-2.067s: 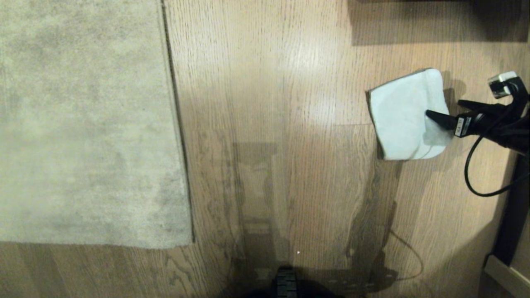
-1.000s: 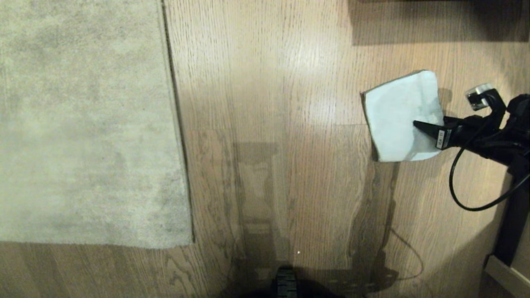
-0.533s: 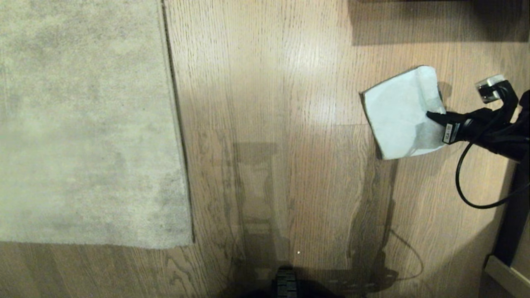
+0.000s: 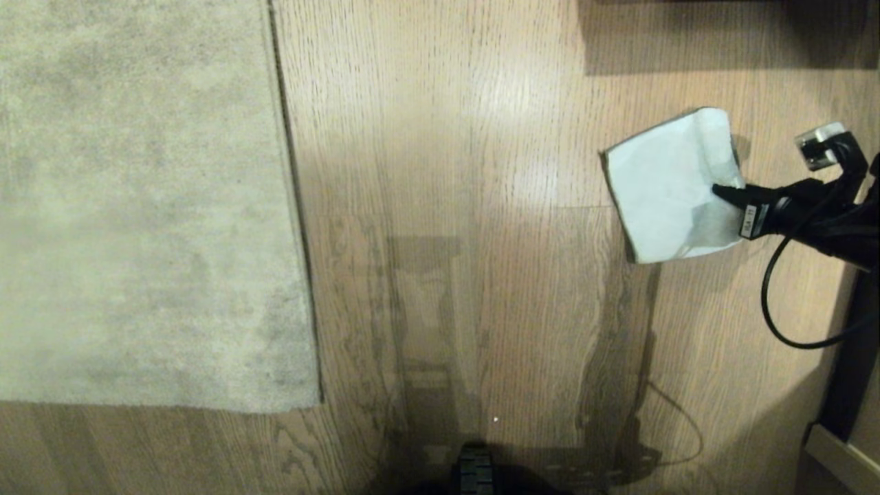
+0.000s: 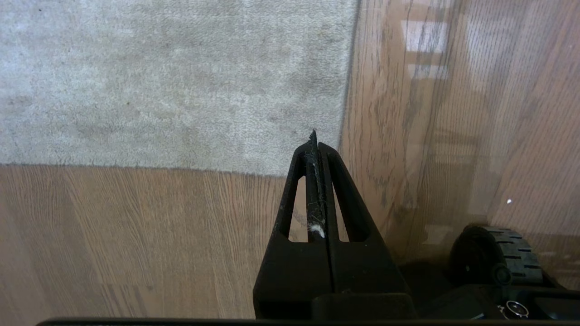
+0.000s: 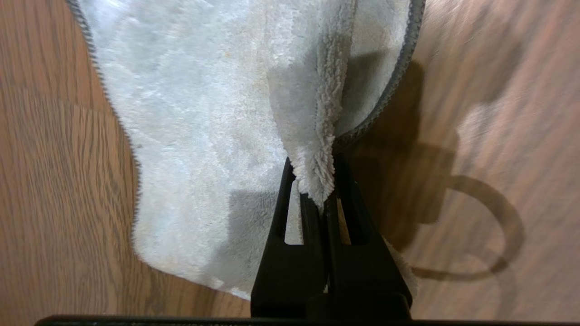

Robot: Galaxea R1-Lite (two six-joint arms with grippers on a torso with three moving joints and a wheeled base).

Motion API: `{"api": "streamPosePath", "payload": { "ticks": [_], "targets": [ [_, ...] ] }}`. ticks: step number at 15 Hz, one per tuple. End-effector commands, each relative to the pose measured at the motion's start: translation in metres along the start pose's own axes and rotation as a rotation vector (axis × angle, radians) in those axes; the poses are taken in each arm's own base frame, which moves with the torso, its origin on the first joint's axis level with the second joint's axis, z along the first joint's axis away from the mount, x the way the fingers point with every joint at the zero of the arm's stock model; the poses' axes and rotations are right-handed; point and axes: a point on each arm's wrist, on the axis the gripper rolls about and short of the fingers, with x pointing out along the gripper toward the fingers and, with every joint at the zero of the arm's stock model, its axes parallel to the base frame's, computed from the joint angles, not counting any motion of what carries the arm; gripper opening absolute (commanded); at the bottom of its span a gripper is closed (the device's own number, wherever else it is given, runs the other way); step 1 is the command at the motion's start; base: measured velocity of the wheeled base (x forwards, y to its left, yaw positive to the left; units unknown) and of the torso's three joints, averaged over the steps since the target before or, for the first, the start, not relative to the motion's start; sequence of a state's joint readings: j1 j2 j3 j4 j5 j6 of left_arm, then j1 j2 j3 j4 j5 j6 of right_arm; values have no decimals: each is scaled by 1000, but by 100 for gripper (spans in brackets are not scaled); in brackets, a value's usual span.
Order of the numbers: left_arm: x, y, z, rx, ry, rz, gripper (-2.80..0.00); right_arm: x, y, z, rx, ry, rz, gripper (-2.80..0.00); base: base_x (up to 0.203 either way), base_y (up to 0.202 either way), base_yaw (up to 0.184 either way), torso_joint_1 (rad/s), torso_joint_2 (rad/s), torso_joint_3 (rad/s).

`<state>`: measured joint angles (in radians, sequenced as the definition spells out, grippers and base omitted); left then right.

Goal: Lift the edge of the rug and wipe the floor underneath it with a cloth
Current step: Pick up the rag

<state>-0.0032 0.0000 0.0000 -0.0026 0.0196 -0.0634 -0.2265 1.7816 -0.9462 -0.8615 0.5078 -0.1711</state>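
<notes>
Well right of the rug edge (image 4: 295, 227), your right gripper (image 4: 718, 189) is pinching the cloth (image 4: 663, 189); the left gripper (image 5: 313, 136) is hanging closed, empty. Lifting and wiping the floor (image 4: 447, 137) are still pending.

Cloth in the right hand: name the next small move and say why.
Probably raise the cloth clear of the floor. The right hand is shut on a pinched fold, but most of the cloth lies on the planks, and the rug edge is well off to the left.
</notes>
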Motion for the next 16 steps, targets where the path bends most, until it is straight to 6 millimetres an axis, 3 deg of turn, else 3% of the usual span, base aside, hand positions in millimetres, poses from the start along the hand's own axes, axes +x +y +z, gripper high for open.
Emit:
{"api": "streamPosePath", "payload": {
  "ticks": [1, 10, 16],
  "targets": [
    [0, 0, 0, -1, 0, 0, -280, -15, -4, 22, -32, -50, -29, -280, 0, 0, 0, 0, 0, 0],
    [0, 0, 0, -2, 0, 0, -280, -63, 9, 73, -50, -122, -62, -280, 0, 0, 0, 0, 0, 0],
    [0, 0, 0, -1, 0, 0, -280, -100, 30, 75, -9, -115, -65, -280, 0, 0, 0, 0, 0, 0]
  ]
}}
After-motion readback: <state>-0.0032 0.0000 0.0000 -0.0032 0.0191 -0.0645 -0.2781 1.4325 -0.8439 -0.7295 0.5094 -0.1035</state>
